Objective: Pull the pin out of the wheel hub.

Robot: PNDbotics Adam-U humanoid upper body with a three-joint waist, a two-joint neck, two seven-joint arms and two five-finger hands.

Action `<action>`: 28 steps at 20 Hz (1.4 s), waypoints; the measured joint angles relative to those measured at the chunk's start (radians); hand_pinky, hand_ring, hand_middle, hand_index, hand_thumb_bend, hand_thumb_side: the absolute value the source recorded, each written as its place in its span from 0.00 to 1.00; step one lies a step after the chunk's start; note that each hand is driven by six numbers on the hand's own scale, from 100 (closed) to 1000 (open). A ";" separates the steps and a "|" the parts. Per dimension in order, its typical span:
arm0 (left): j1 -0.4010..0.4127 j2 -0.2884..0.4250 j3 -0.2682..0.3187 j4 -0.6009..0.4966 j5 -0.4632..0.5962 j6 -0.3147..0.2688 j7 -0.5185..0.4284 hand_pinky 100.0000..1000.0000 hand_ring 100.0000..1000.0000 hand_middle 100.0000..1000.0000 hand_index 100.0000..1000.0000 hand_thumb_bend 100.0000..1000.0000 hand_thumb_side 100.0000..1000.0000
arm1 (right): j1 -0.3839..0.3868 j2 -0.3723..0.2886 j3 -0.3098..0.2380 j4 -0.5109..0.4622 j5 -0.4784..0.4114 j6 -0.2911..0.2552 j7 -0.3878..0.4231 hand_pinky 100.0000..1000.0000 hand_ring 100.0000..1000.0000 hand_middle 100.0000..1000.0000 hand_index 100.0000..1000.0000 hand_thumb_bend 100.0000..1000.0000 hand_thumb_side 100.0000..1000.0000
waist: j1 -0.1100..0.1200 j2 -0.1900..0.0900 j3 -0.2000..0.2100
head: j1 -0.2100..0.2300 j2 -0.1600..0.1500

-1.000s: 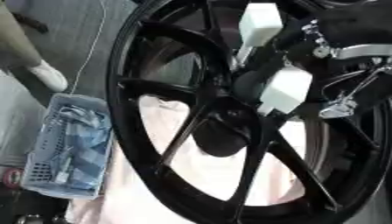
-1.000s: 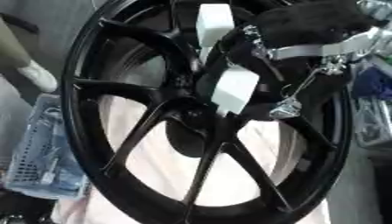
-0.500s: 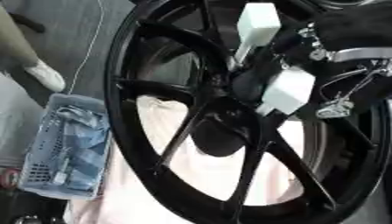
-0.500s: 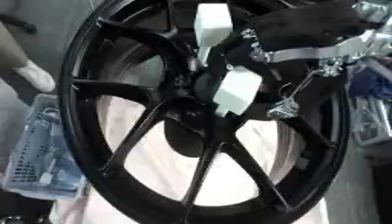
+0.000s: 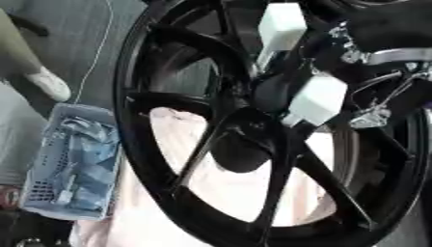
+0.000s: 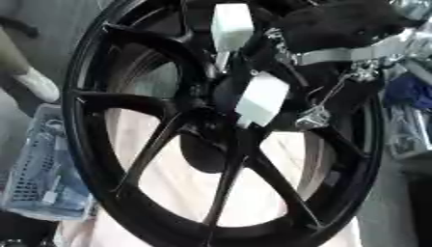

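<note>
Left eye view: wheel (image 5: 253, 144) on pale cloth (image 5: 160, 212), grey floor (image 5: 76, 29), right hand (image 6: 337, 29) grip unclear.

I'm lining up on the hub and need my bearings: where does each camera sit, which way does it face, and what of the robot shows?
Left eye view: in the head, looking down at the black wheel; the right hand, with white fingertip pads, comes in from the upper right at the hub.
Right eye view: beside it in the head, same aim; the wheel sits further left, and blue objects show at the right edge.
Shared: wheel, hub, right hand, pale cloth and the blue-grey basket at left.
</note>
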 measured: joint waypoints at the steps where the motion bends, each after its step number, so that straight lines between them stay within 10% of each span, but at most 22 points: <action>1: 0.000 0.000 0.000 0.000 0.000 0.000 0.000 0.69 0.61 0.46 0.66 0.00 0.67 | -0.001 0.000 0.000 0.000 -0.002 0.000 0.000 0.78 0.81 0.64 0.69 0.26 0.00 | 0.000 0.000 0.000 | 0.000 0.000; 28: 0.008 0.000 0.001 0.000 0.000 0.008 0.004 0.70 0.61 0.46 0.66 0.00 0.67 | -0.034 0.007 -0.015 0.000 -0.094 0.044 0.001 0.72 0.72 0.46 0.49 0.09 0.00 | -0.002 -0.014 -0.001 | 0.003 0.000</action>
